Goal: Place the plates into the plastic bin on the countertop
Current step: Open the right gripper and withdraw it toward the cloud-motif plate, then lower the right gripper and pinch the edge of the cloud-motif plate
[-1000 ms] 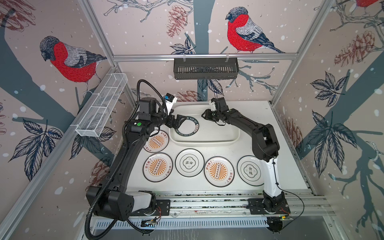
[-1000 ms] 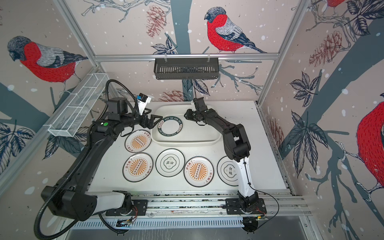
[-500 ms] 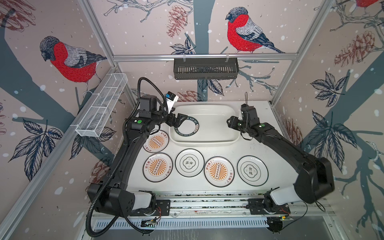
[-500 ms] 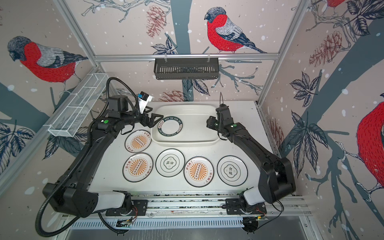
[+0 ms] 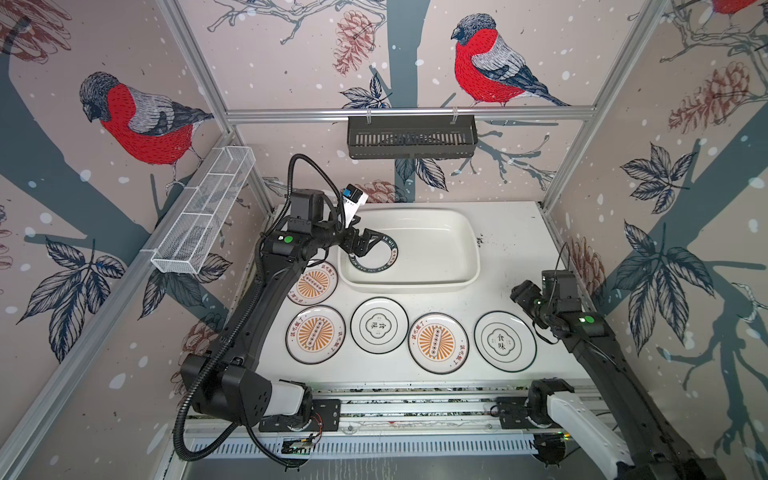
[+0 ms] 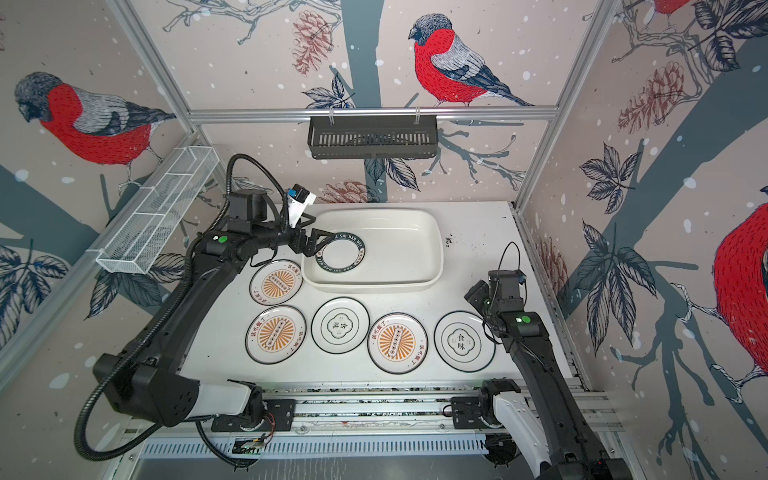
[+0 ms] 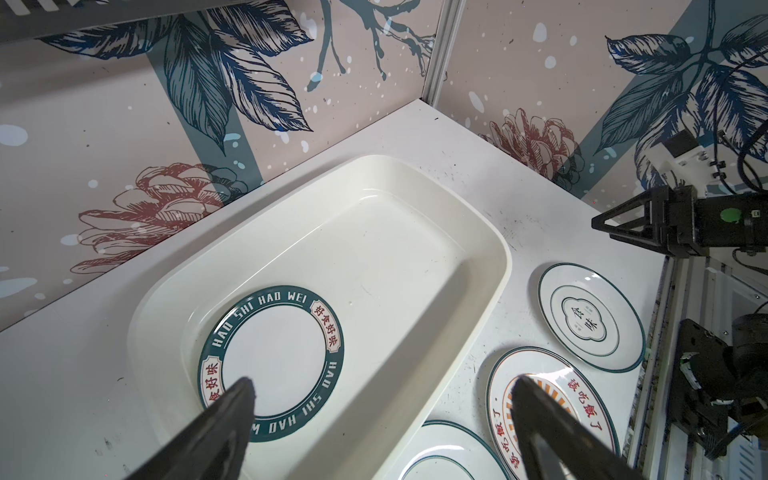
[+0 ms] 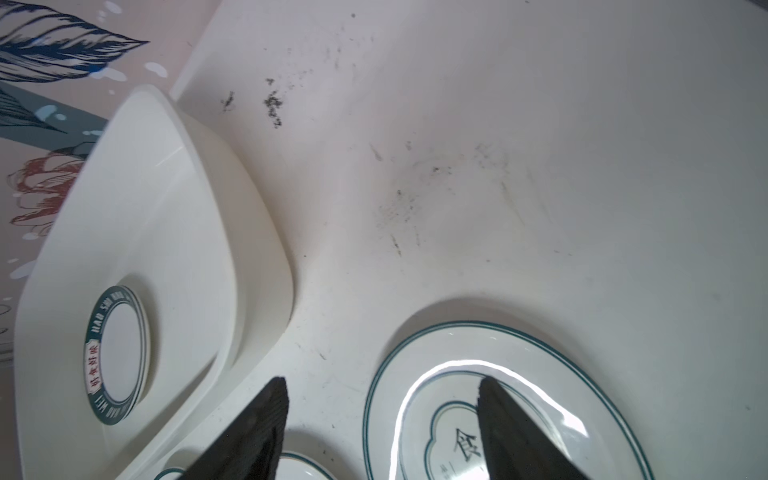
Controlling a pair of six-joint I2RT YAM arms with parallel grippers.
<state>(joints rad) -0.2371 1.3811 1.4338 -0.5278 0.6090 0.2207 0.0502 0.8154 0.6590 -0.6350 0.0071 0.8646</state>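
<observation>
The plastic bin (image 5: pixel 469 249) (image 6: pixel 432 245) stands at the back of the countertop (image 5: pixel 511 232). A plate with a dark lettered rim (image 5: pixel 374 259) (image 7: pixel 272 361) (image 8: pixel 116 353) lies flat at the bin's left end. My left gripper (image 5: pixel 365 245) (image 7: pixel 382 386) hangs open high above it, holding nothing. Three sunburst plates (image 5: pixel 312 283) (image 5: pixel 315 334) (image 5: pixel 437 343) and two quatrefoil plates (image 5: pixel 379 325) (image 5: pixel 505 341) lie on the countertop in front of the bin. My right gripper (image 5: pixel 517 293) (image 8: pixel 382 384) is open and empty, above the far edge of the rightmost quatrefoil plate (image 8: pixel 498 407).
A black slatted basket (image 5: pixel 411 137) hangs on the back rail. A white wire-mesh basket (image 5: pixel 203 216) hangs on the left wall. Aluminium rails (image 5: pixel 415 411) carrying both arm bases run along the front edge. Printed walls close in the back, left and right.
My right arm has swung out of the bin, past its right end, to the rightmost plate, and its jaws have widened. The left gripper has stayed open over the lettered plate.
</observation>
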